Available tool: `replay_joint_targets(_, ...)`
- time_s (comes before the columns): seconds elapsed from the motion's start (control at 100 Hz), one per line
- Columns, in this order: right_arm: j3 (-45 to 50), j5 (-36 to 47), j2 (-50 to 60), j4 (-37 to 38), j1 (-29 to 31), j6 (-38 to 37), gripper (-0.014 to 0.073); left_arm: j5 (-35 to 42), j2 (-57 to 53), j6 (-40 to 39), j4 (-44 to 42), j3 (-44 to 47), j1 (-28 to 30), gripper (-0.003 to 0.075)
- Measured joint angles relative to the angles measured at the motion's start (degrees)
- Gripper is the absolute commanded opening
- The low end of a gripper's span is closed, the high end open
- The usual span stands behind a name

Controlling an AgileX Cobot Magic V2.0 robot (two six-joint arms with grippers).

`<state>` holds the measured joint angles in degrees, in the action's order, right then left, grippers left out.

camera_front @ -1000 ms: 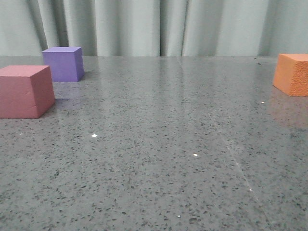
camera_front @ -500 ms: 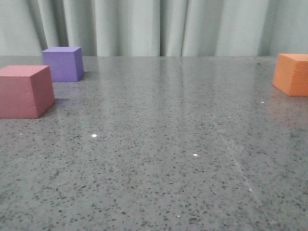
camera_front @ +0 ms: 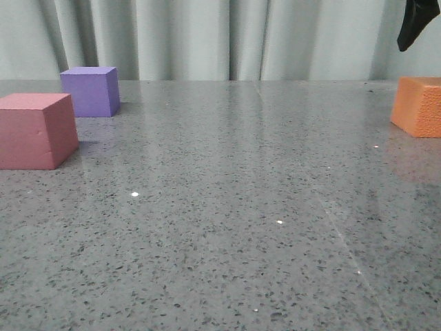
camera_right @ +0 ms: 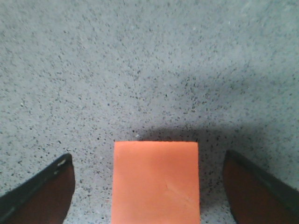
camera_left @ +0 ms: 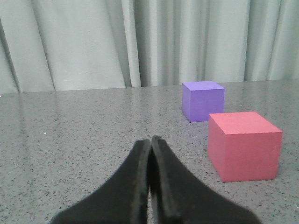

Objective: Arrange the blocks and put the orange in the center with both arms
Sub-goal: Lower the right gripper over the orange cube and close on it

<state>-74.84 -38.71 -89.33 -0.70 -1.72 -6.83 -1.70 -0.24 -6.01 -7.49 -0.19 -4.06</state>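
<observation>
Right gripper (camera_right: pixel 149 186) hung spread wide directly above the orange cube (camera_right: pixel 156 182), cube centred between fingers; left gripper (camera_left: pixel 150 186) pinched together, empty.

three blocks (camera_front: pixel 39 129), two claws (camera_right: pixel 149 186)

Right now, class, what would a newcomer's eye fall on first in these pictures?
Three bright cubes on grey speckled stone: the orange cube at the far right, the pink-red cube and purple cube together at the left. Above the orange one, the right gripper hangs open, straddling it.
</observation>
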Motion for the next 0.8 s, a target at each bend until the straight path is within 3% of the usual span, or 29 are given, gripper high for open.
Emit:
replay_joint_targets(0.57,-0.1,0.0,-7.4,0.1,0.0,0.1,0.0625,0.0,0.0,0.0,0.0,0.0,0.0,-0.0019)
replay_joint_targets(0.67,-0.1,0.0,-8.1,0.1,0.0,0.1,0.0526,0.0,0.0,0.0,0.0,0.0,0.0,-0.0019)
replay_joint_targets(0.8,-0.1,0.0,-8.1,0.1,0.0,0.1,0.0307,0.0,0.0,0.0,0.0,0.0,0.0,-0.0019)
